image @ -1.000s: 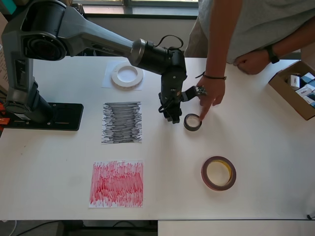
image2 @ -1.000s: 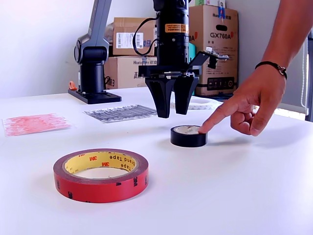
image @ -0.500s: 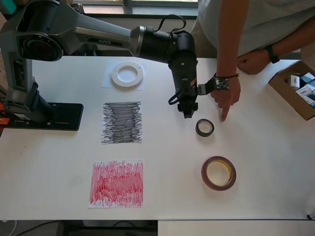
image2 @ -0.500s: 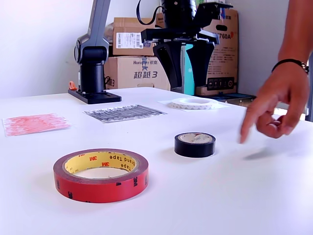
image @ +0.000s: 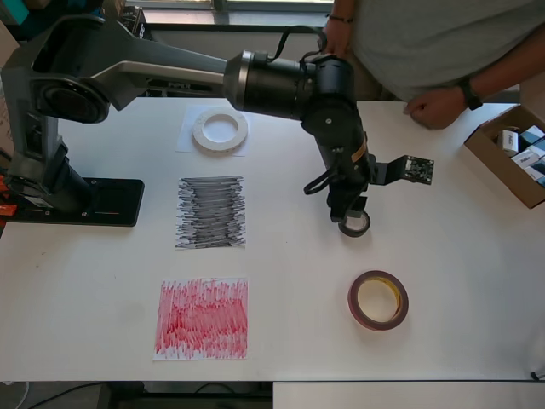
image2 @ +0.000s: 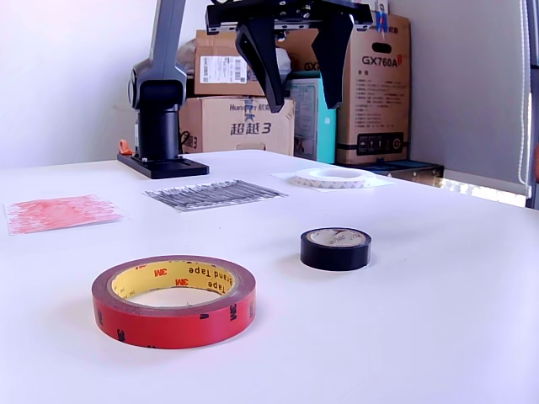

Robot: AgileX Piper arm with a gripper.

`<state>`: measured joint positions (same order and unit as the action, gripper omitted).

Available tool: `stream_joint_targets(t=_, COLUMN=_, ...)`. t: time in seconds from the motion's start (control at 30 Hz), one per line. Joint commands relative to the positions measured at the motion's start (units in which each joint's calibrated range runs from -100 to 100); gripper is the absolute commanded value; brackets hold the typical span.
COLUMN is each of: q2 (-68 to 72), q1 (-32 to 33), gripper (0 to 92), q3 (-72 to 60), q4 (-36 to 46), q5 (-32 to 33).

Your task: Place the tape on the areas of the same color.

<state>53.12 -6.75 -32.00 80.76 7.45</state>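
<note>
The small black tape roll lies flat on the white table. My gripper hangs open and empty well above it, jaws spread wide; in the overhead view it covers part of the roll. The reddish-brown roll lies nearer the table's front. The whitish roll rests on a white sheet at the back. The black scribbled patch and the red scribbled patch have nothing on them.
A person stands at the far edge, one fist on the table. An open cardboard box sits at the overhead view's right. The arm's black base plate is at the left. Boxes stand behind the table.
The person's finger pushed the black roll toward the overhead view's right, then the hand withdrew. My gripper rose and moved right until it is above the roll, jaws still spread wide.
</note>
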Motion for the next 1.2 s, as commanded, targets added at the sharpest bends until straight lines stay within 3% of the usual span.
stream_joint_targets(t=0.0, q2=4.69, q1=-1.05, gripper=59.5, q3=-4.39, q4=-0.53, q5=1.48)
stream_joint_targets(t=1.17, q2=17.51, q1=-0.90, gripper=59.5, q3=-8.02, q4=-0.53, q5=0.99)
